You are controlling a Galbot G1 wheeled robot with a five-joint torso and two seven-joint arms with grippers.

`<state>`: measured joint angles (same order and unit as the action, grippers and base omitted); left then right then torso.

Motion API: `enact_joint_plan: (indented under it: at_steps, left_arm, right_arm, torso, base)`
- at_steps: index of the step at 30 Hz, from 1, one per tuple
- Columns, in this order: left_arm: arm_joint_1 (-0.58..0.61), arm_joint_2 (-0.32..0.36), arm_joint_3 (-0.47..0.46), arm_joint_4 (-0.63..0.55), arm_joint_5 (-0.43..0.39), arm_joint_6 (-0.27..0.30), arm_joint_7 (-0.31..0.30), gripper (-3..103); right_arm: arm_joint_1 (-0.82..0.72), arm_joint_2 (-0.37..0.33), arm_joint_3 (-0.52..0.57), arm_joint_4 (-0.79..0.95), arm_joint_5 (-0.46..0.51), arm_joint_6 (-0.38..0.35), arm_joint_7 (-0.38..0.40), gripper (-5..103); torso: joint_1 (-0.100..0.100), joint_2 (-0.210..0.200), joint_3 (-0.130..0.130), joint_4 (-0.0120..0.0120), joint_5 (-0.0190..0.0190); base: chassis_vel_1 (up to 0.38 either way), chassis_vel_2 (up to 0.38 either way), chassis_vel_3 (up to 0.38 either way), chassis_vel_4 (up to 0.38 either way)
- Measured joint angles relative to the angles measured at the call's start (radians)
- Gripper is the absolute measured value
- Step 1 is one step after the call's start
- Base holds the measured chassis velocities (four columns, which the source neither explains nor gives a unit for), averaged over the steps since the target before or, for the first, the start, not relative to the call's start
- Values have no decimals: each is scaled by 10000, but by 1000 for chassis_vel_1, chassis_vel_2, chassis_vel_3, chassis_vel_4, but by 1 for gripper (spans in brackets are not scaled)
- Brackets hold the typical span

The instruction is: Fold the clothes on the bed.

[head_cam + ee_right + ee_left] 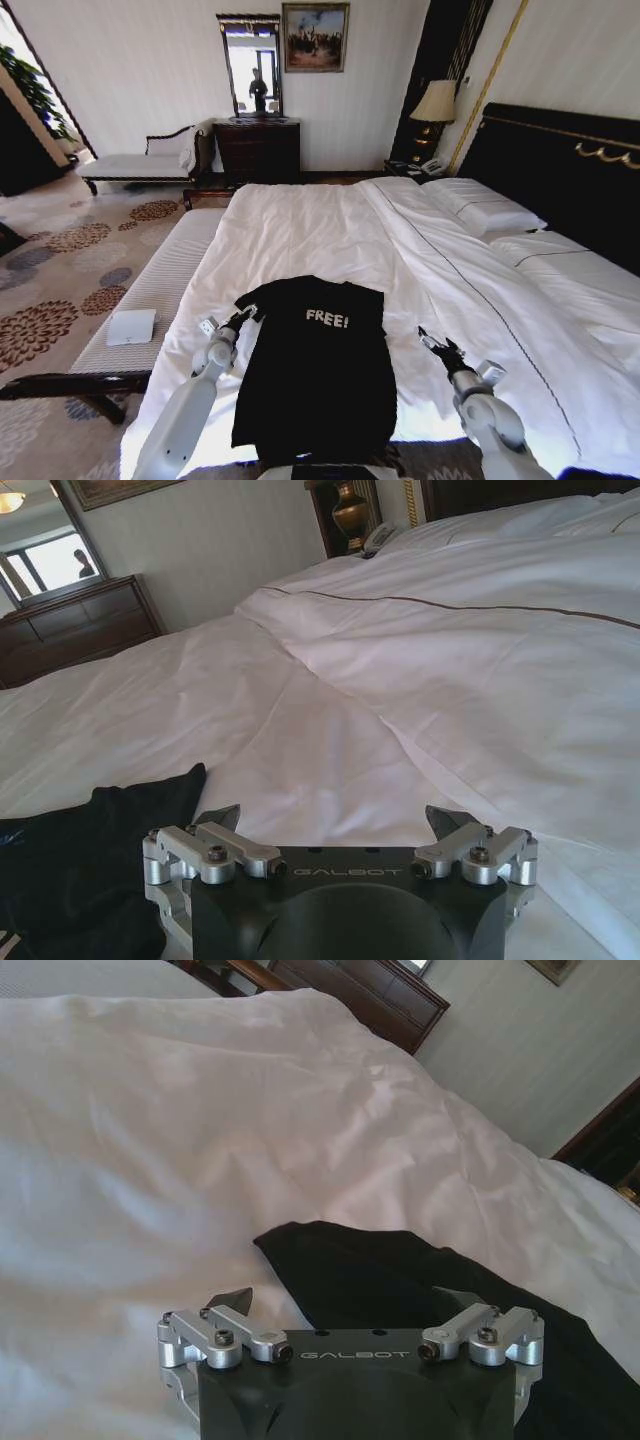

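The clothes, a black T-shirt (315, 375) with white "FREE!" lettering, lie spread flat on the bed's white duvet (300, 235), near the foot edge. My left gripper (240, 315) hovers at the shirt's left sleeve, open. In the left wrist view the left gripper (345, 1298) has its fingers spread over the sleeve's edge (350, 1265). My right gripper (432, 342) is open above bare duvet, a little to the right of the shirt. In the right wrist view the right gripper (333, 818) holds nothing, and the other sleeve (90, 860) lies off to one side.
A white-cushioned bench (150, 285) runs along the bed's left side with a small white folded cloth (131, 326) on it. Pillows (485, 212) and the black headboard (560, 165) are at the right. A dresser (258, 148), chaise (140, 165) and lamp (435, 103) stand beyond.
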<state>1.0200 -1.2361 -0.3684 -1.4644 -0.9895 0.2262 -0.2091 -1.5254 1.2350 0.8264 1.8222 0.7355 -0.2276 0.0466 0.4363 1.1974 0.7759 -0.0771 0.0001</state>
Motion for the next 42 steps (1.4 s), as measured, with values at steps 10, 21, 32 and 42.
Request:
enact_joint_plan:
  at_steps: [10, 21, 32, 42]
  left_arm:
    - [-714, -162, -33, 1007, -111, -73, -60, 98]
    - [-1522, 166, 526, 2141, -200, -247, 249, 64]
    - [-1544, -23, 616, 2179, -218, -250, 185, 25]
    - [-1534, -230, 562, 2221, -93, -322, 162, 1]
  right_arm:
    - [-179, -41, 116, 87, 7, 29, -17, 100]
    - [-657, -7, 581, 513, 204, -19, -15, 100]
    - [-862, 6, 850, 680, 289, -34, -19, 100]
    - [-999, 80, 988, 754, 294, 9, -65, 100]
  torso:
    - [0, 1, -1, 0, 0]
    - [-2, 1, -1, 1, -1]
    - [-2, 1, -1, 0, -1]
    - [-2, 2, -1, 0, -1]
  base:
    - [0, 0, 0, 0]
    - [0, 0, 0, 0]
    - [0, 0, 0, 0]
    - [0, 0, 0, 0]
